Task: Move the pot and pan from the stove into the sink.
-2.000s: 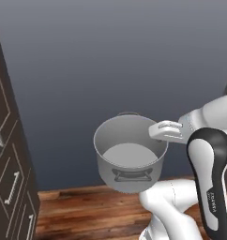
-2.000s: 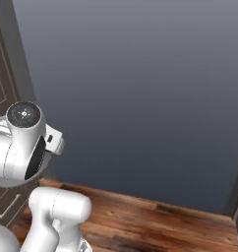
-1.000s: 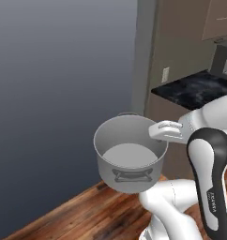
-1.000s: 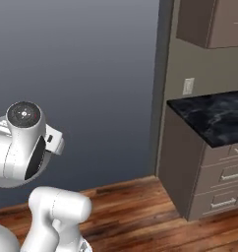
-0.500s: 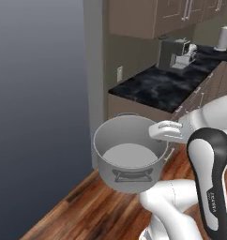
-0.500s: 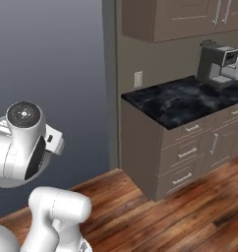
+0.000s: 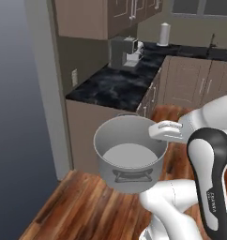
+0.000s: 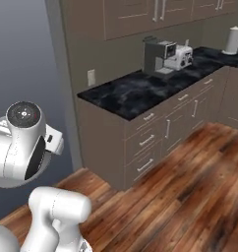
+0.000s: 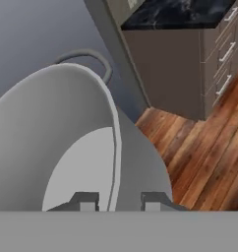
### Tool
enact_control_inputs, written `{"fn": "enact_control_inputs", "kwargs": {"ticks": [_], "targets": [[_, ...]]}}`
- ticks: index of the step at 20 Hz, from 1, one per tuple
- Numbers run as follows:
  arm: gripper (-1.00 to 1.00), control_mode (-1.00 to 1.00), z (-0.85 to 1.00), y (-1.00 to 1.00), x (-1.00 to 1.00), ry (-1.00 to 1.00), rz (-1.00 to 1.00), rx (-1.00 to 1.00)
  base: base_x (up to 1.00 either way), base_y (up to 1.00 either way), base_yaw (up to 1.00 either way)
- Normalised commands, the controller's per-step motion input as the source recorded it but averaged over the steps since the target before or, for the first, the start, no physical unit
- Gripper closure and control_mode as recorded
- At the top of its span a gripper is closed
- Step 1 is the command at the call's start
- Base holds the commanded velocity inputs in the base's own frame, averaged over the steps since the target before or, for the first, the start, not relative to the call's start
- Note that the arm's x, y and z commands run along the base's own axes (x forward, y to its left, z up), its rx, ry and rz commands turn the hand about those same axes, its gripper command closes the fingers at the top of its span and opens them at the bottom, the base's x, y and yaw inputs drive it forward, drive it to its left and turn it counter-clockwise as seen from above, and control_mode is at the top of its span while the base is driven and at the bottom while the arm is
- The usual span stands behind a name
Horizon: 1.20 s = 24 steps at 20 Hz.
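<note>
The shiny silver-grey steel cylindrical pot [image 7: 129,158] hangs upright in the air above the wooden floor [image 7: 82,211], its rim pinched between the 2 jaws, which stand clamped on its wall.

The pot [image 7: 130,158] was seen as a shiny silver-grey steel cylinder with straight sides and a pale, flat bottom inside. It was kept upright and level in the air, above the wooden floor [image 7: 82,206], with nothing in it. One small loop handle [image 7: 131,176] was seen on its near wall. Its rim was pinched between the two fingers [image 9: 85,201].
</note>
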Motion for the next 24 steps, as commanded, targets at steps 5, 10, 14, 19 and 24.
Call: {"fn": "enact_control_inputs", "kwargs": {"ticks": [5,10,14,19,24], "targets": [[1.00,1.00,0.00,0.00,0.00,0.00,0.00,0.00,0.00,-0.24,-0.45],[1.00,1.00,0.00,0.00,0.00,0.00,0.00,0.00,0.00,-0.24,-0.45],[1.00,1.00,0.00,0.00,0.00,0.00,0.00,0.00,0.00,-0.25,-0.45],[1.00,1.00,0.00,0.00,0.00,0.00,0.00,0.00,0.00,-0.25,-0.45],[1.00,1.00,0.00,0.00,0.00,0.00,0.00,0.00,0.00,-0.30,-0.43]]}}
